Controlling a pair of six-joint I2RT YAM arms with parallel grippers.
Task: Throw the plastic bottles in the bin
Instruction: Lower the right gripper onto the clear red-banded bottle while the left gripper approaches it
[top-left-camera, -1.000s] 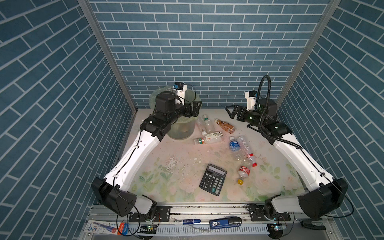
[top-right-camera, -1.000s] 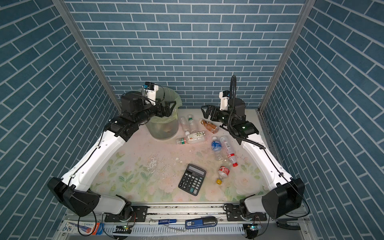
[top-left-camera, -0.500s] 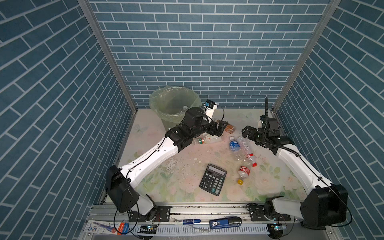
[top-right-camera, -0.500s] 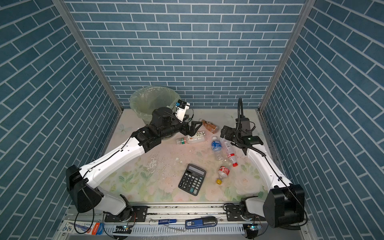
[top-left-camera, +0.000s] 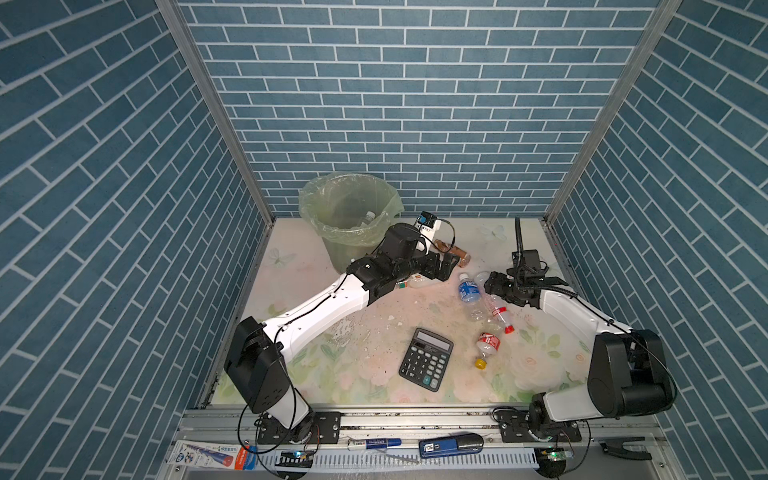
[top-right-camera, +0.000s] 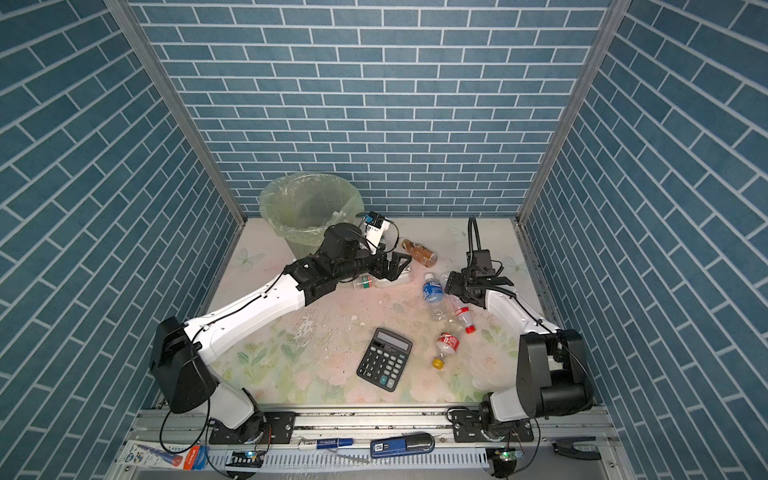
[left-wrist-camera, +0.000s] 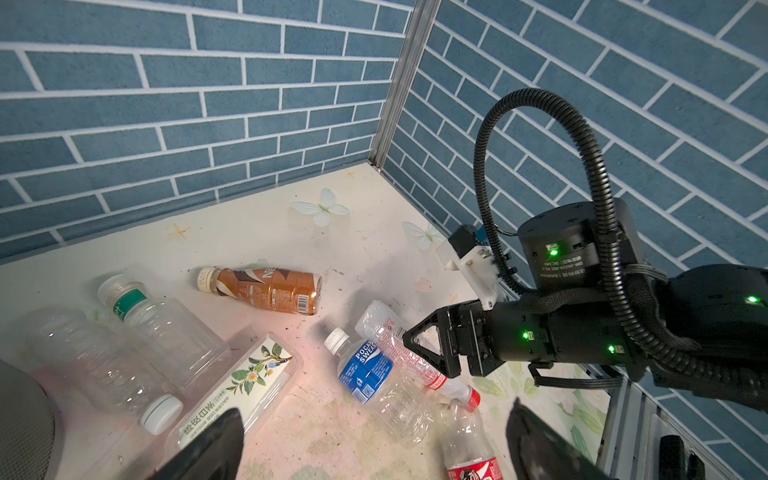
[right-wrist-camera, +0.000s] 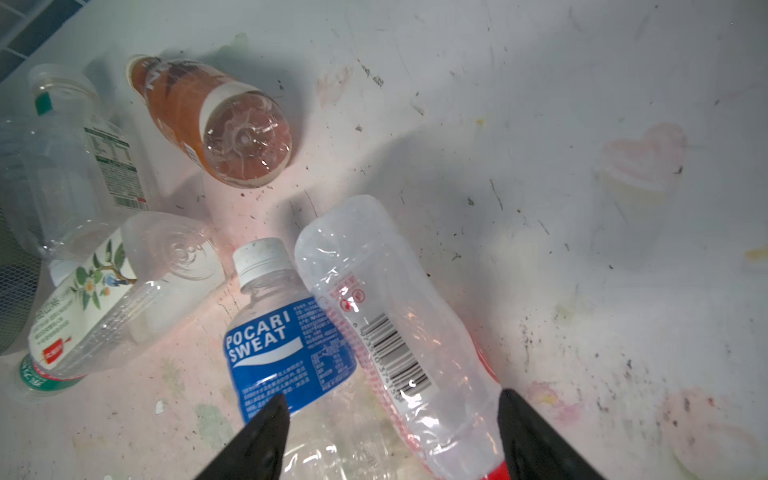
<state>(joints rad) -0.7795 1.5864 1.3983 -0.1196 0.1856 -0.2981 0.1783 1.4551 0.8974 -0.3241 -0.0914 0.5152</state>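
My right jaws stand partly apart, astride the red-cap bottle (right-wrist-camera: 399, 332), which lies flat on the counter (right-wrist-camera: 582, 124). One side hangs over the Pocari bottle (right-wrist-camera: 282, 345), which lies touching the red-cap one. I see no squeeze on either bottle.

My left jaws are spread wide and hold nothing. They hang high above the tea bottle (left-wrist-camera: 241, 378). Just beside it lie the green-band bottle (left-wrist-camera: 166, 332) and a bare bottle (left-wrist-camera: 83, 357) with a white cap. The brown bottle (left-wrist-camera: 266, 289) lies a little nearer the back wall, apart from the rest.

In both top views the left arm (top-left-camera: 324, 303) crosses in front of the bin (top-left-camera: 332, 245), which stands upright in the back left corner of the counter. The white cap of a binned bottle (top-left-camera: 369, 216) shows inside it.

Nearer me a yellow-cap bottle (top-left-camera: 487, 344) with a red label lies beside the calculator (top-left-camera: 426, 359), not touching it.
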